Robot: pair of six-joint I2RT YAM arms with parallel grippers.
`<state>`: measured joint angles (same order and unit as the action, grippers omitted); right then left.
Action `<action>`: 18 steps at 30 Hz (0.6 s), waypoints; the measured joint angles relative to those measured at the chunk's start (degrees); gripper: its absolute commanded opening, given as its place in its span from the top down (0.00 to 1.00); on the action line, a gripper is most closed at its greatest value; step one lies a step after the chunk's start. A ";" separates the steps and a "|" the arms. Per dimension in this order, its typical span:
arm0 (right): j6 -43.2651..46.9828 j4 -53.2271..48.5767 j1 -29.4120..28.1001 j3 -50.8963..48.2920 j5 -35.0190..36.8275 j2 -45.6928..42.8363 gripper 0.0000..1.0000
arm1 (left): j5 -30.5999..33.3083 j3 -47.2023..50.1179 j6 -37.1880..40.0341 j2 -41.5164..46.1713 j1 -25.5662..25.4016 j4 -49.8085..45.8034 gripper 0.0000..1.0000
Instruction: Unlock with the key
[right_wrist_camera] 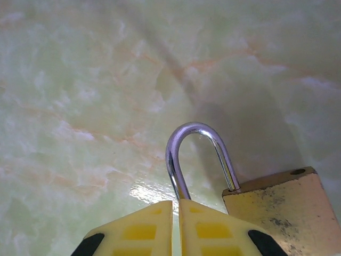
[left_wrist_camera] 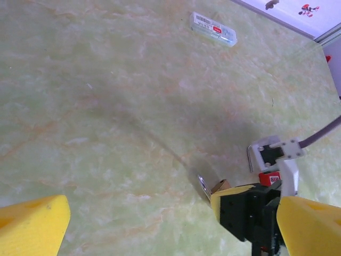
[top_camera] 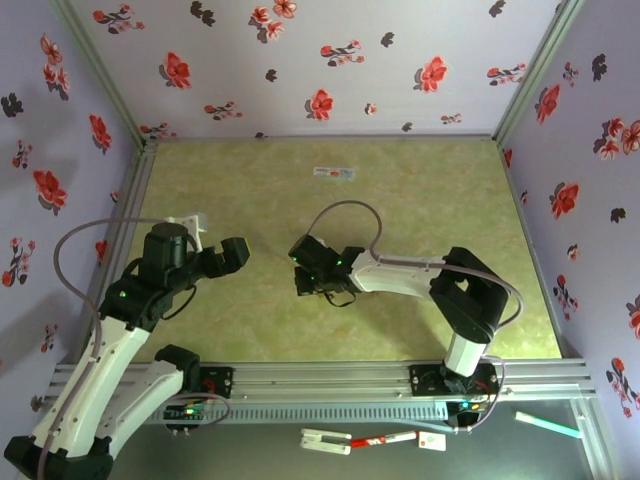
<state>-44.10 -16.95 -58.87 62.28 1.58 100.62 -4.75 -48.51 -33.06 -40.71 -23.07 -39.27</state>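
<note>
A brass padlock [right_wrist_camera: 282, 205] is held just above the pale green table, its steel shackle [right_wrist_camera: 184, 138] arching up from the body. One shackle leg sits in the body. The other leg is free and runs down between the yellow fingers of my right gripper [right_wrist_camera: 176, 205], which is shut on it. From the left wrist view, the padlock's brass corner [left_wrist_camera: 220, 186] and a bit of shackle [left_wrist_camera: 204, 186] poke out beside the right gripper [left_wrist_camera: 234, 205]. My left gripper [top_camera: 222, 258] hovers to the left of the lock, open and holding nothing. The key is out of view.
A small clear packet with a red label [top_camera: 333, 173] lies near the back wall, also visible as the packet [left_wrist_camera: 213, 29]. Floral walls enclose the table on three sides. Loose items [top_camera: 370, 438] lie in front of the rail, off the table.
</note>
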 measured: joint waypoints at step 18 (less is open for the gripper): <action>-0.02 0.39 1.01 1.86 0.11 5.29 0.83 | 0.04 1.07 0.63 0.09 0.00 -0.02 0.00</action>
<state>-44.12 -16.56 -57.87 64.14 1.69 105.91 -4.71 -47.44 -32.42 -40.62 -23.07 -39.29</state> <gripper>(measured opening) 0.169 0.997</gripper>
